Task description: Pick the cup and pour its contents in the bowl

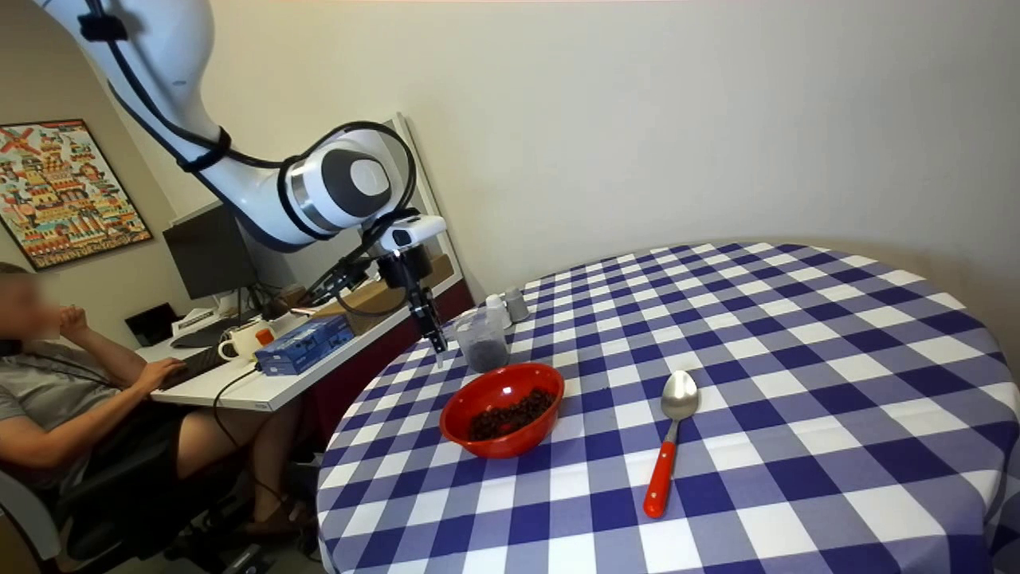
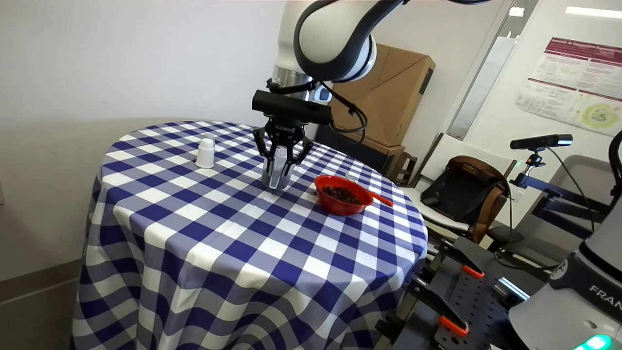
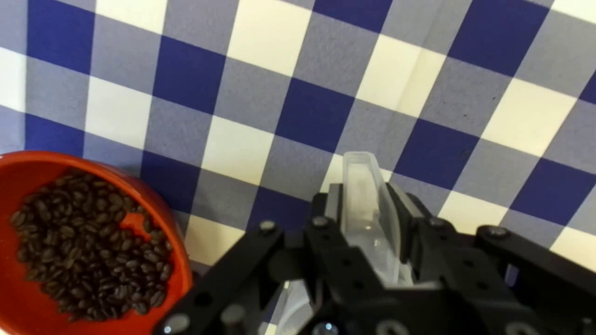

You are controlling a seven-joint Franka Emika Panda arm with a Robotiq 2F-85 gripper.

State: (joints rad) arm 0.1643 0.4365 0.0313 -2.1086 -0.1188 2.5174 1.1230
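The see-through cup (image 1: 484, 343) stands upright on the tablecloth, with a flat clear handle (image 3: 361, 195) at its side. My gripper (image 3: 365, 197) is shut on that handle, one finger against each face. In an exterior view the gripper (image 1: 437, 339) sits beside the cup body, and it reaches down over the handle (image 2: 279, 167) from above. Dark contents show in the cup's lower part. Close by is the red bowl (image 1: 510, 448), left of the gripper in the wrist view, with dark coffee beans (image 3: 93, 251) inside.
A silver spoon with a red handle (image 1: 661, 478) lies beyond the bowl. White and grey containers (image 1: 510, 307) stand behind the cup, near the wall. A desk with a blue box (image 1: 307, 344) and a seated person borders the table.
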